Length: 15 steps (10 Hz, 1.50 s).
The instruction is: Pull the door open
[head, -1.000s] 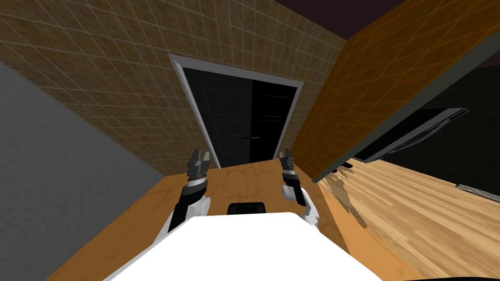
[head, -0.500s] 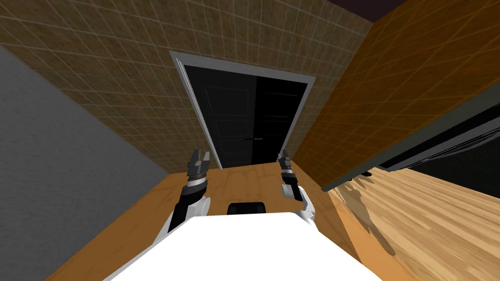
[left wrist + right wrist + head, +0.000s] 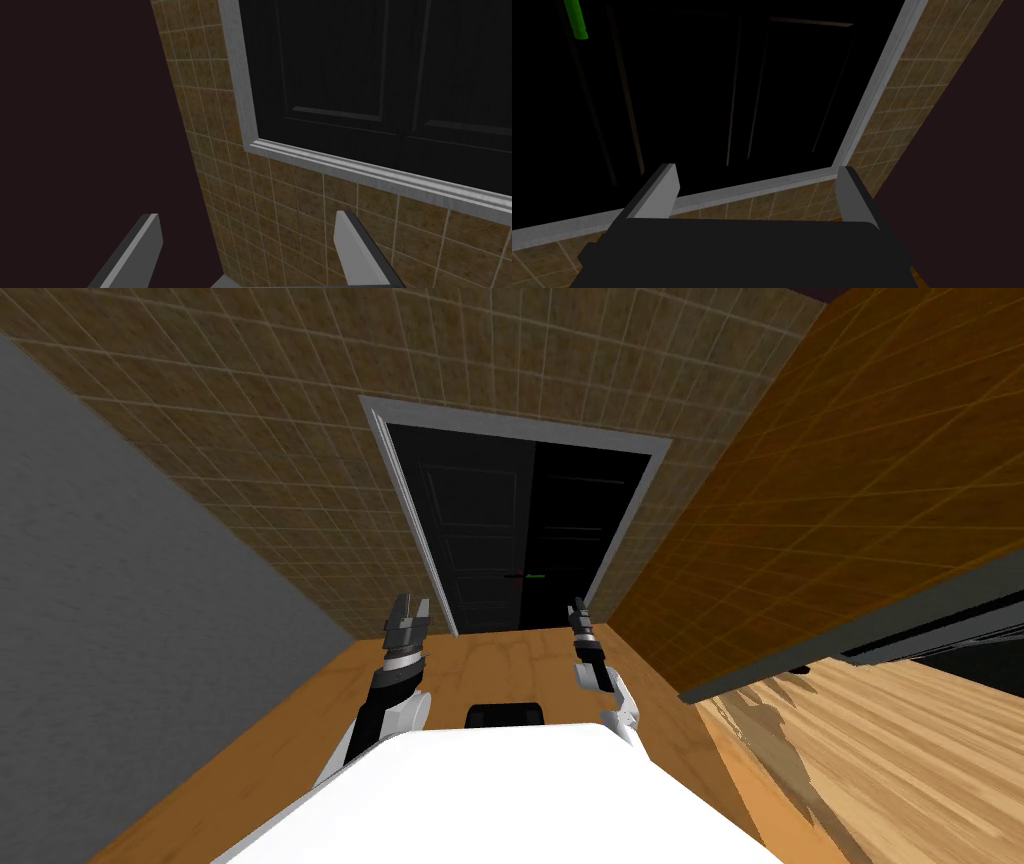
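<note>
A black double door [image 3: 500, 528] in a light grey frame [image 3: 405, 503] stands ahead of me in a tan tiled wall. A small green handle [image 3: 535, 577] shows near the seam between the two leaves. My left gripper [image 3: 410, 610] hangs open short of the frame's left post, and its wrist view shows the frame [image 3: 240, 80] and a black panelled leaf [image 3: 380, 75] beyond the open gripper [image 3: 247, 240]. My right gripper [image 3: 577, 610] is open too, short of the right leaf. In its wrist view the green handle [image 3: 576, 19] lies far off from the gripper [image 3: 757, 192].
A grey wall [image 3: 120, 588] runs along my left and an orange-brown tiled wall [image 3: 830, 508] along my right, forming a narrow passage with a wooden floor [image 3: 500, 658]. Lighter plank flooring [image 3: 900, 758] spreads at the right past that wall's end.
My view has swung: the doorway sits a little further right and the dark opening at the far right has slid almost out of the picture. Both grippers remain open.
</note>
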{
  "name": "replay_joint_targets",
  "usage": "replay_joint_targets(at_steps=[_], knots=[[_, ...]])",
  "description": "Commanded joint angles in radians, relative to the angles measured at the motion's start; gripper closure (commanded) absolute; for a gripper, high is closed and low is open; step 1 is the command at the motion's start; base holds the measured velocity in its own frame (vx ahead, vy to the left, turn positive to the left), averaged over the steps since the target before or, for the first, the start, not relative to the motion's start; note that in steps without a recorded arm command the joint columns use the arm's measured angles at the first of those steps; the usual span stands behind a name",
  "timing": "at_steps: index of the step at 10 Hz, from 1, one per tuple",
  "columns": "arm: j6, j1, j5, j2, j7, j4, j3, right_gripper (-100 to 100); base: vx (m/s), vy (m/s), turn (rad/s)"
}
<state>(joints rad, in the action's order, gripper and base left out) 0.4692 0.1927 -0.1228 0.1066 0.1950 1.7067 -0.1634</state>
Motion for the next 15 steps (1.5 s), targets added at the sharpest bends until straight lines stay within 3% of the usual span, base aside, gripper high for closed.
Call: replay_joint_targets(at_steps=[1,10,14,15], knots=[[-0.008,-0.016,-0.010,0.004,0.013,-0.035,-0.009,-100,0.122,-0.031,0.088],[-0.057,-0.099,-0.065,0.012,0.073,-0.200,-0.046,-100,0.094,-0.026,0.087],[-0.086,-0.149,-0.098,0.016,0.109,-0.299,-0.069,-100,0.133,-0.039,0.114],[-0.086,-0.149,-0.098,0.016,0.109,-0.299,-0.069,-100,0.093,-0.037,0.057]])
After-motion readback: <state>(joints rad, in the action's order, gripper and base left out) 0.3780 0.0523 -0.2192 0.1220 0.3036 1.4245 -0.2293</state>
